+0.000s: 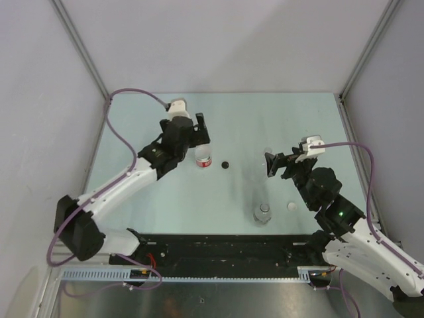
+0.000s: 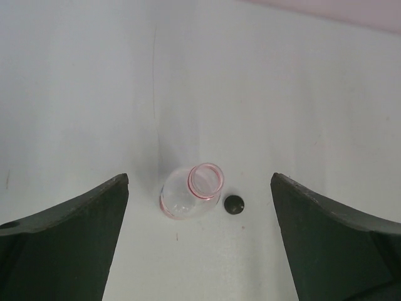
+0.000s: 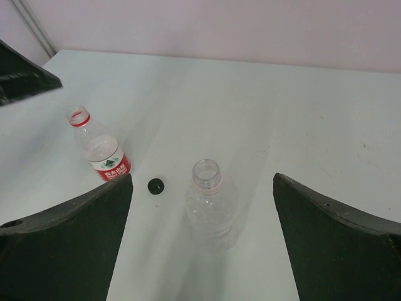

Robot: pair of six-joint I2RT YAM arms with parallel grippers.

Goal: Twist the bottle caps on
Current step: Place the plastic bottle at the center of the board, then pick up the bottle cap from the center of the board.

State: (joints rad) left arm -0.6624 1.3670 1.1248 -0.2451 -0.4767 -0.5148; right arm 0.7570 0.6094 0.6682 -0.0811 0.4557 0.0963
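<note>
Black cap — likely light, rigid, skid-prone; pinch across rim — lies mid-frame overhead, just right of the red-labelled bottle; left gripper and right gripper both spread wide, empty.

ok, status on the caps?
Left hand open over labelled bottle; right hand open. Bottle uncapped, black cap loose beside it. Nothing in the way.

The left arm and right arm have white shells with black joints. A purple cable loops to a white camera box on each wrist. The left gripper and right gripper have dark, wedge-shaped fingers. 1 green light glows on the right arm.
</note>
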